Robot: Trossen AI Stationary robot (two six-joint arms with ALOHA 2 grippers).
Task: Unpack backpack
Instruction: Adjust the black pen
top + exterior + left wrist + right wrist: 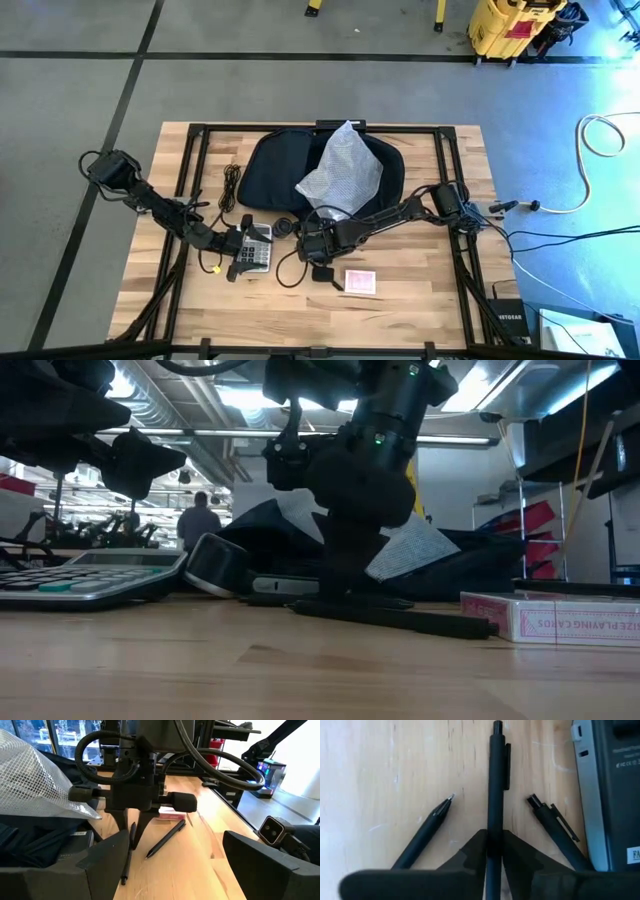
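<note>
The dark backpack (275, 170) lies flat at the table's far middle, with a crinkly clear plastic bag (342, 168) on top of it. My right gripper (318, 246) stands just in front of the backpack, pointing down, shut on a black pen (495, 795). Two more black pens (422, 837) (552, 820) lie on the wood on either side of it. My left gripper (243, 262) hangs open over the near end of a grey calculator (257, 246), facing the right gripper (135, 827) and holding nothing. My right gripper pinches the black pen between its two fingers (470, 852), coming from above and pointing down, with the fingers across the pen. The hold is on the barrel (494, 832), away from the clip end (498, 740). The pen lies level along the table.
A box of playing cards (360, 281) lies near the right gripper toward the near edge. A dark flat device (610, 795) lies beside the pens, and a black ring-shaped object (215, 565) next to the calculator (80, 575). A black cable (232, 185) lies left of the backpack.
</note>
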